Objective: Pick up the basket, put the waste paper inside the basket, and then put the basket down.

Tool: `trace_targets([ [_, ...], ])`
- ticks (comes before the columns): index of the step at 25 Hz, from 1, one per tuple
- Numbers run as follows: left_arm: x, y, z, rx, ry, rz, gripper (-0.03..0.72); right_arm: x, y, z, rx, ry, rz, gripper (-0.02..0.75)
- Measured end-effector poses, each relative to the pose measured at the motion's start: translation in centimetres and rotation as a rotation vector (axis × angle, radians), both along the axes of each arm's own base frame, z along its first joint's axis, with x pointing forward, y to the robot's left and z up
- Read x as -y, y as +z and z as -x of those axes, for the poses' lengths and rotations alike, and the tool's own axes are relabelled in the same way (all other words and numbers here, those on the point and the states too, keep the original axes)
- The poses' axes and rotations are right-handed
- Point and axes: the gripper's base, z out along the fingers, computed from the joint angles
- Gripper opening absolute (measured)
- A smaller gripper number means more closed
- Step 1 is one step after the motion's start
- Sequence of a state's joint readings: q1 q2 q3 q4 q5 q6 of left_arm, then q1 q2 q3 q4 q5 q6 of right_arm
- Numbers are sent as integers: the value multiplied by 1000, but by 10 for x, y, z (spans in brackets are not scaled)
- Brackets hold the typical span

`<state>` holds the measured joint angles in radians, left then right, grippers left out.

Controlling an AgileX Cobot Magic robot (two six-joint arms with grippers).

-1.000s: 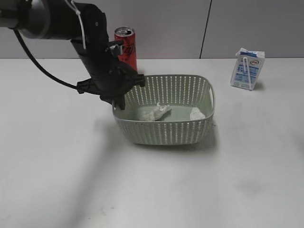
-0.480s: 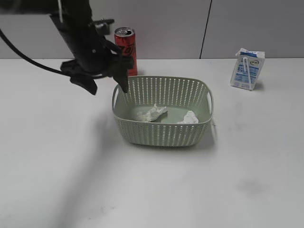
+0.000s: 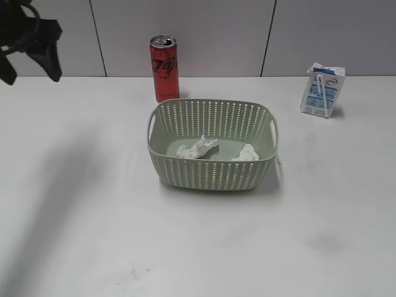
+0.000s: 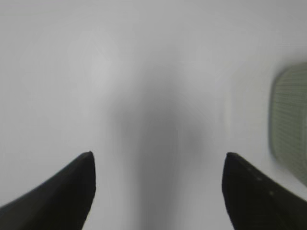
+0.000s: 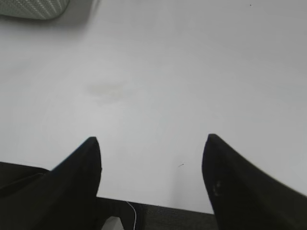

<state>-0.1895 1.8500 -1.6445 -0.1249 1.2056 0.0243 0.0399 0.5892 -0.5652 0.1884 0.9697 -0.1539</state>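
The pale green basket (image 3: 213, 145) stands flat on the white table, mid-frame in the exterior view. Two crumpled white waste paper wads lie inside it, one at the left (image 3: 197, 148) and one at the right (image 3: 247, 153). My left gripper (image 3: 30, 52) is open and empty, high at the far left, well clear of the basket. In the left wrist view the open jaws (image 4: 158, 160) hang over bare table, with the basket's edge (image 4: 292, 129) blurred at the right. My right gripper (image 5: 151, 146) is open and empty over bare table near the front edge; a basket corner (image 5: 33, 8) shows at top left.
A red drink can (image 3: 164, 59) stands just behind the basket's left rear corner. A white-and-blue drink carton (image 3: 322, 90) stands at the back right. The table's front edge (image 5: 158, 205) shows in the right wrist view. A grey panelled wall runs behind the table.
My left gripper let go of the basket's left rim and moved up and away to the far left. The basket settled flat on the table; the paper wads shifted slightly.
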Motion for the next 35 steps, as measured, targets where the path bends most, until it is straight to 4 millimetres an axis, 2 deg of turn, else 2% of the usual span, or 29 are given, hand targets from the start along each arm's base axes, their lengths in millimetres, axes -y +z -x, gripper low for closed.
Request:
trace_targets([
  [4,-34,2,0,0,44,-25,582,1,0,18,103,-4,0,498],
  [8,-45,4,27,-24,62,-31,569,2,2,34,140,-14,-16,498],
  [11,-48,3,66,-56,62,-32,568,1,-6,44,116,-18,-26,492],
  [12,-50,2,85,-52,63,-32,566,2,-6,48,128,-21,-29,491],
  [18,-58,1,178,61,75,-21,563,2,-4,58,187,-25,-37,488],
  [22,-63,0,234,165,78,-8,562,3,-4,58,190,-27,-23,487],
  [27,-67,-9,289,303,80,9,561,9,-5,58,193,-52,46,486],
  [31,-70,-10,323,450,79,26,561,8,-5,58,192,-51,36,486],
  [35,-73,-12,348,576,80,35,561,8,-3,63,228,-50,27,486],
])
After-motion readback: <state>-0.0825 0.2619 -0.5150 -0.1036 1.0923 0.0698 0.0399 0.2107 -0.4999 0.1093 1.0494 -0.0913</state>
